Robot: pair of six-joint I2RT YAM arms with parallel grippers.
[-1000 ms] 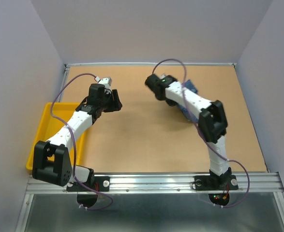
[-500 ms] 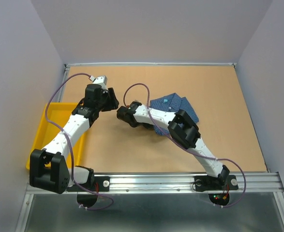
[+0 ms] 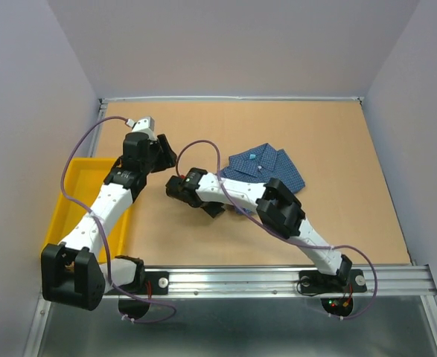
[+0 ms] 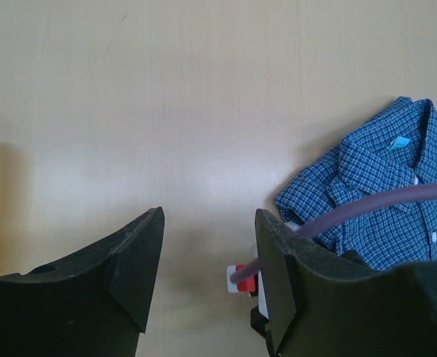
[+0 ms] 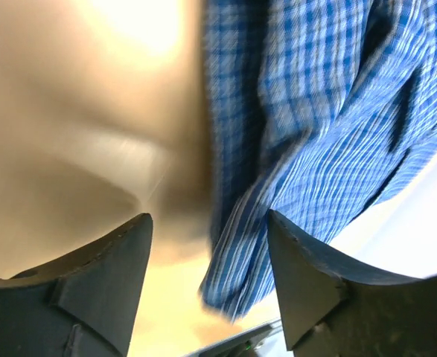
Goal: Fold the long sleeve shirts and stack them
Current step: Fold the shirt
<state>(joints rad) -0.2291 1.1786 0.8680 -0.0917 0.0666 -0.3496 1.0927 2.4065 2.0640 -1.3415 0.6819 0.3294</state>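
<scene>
Just then my left hand point(image 4: 209, 223) hung open above the worktop point(image 3: 337, 149), my right hand point(image 5: 209, 219) open beside the shirt point(image 3: 266, 165).

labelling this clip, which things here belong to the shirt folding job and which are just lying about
Part of the job: blue checked shirt, left end effector, right end effector.
Just lying about: yellow bin.
</scene>
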